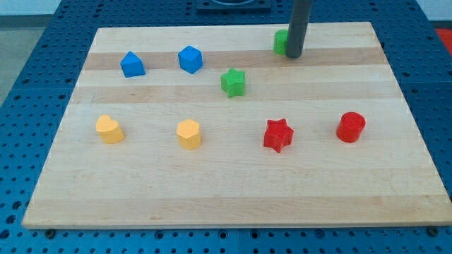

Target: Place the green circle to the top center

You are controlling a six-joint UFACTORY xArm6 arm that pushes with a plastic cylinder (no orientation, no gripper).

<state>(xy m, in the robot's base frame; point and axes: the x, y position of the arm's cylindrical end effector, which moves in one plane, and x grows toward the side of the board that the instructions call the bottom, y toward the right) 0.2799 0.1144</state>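
The green circle (281,41) sits near the view's top, a little right of centre, partly hidden behind my rod. My tip (294,55) rests on the board right against the green circle's right side. A green star (233,82) lies below and to the left of the circle.
A blue house-shaped block (132,64) and a blue hexagon (190,59) lie at the upper left. A yellow heart-like block (109,129), a yellow hexagon (188,133), a red star (277,135) and a red cylinder (350,127) form a lower row. The wooden board (233,197) lies on a blue perforated table.
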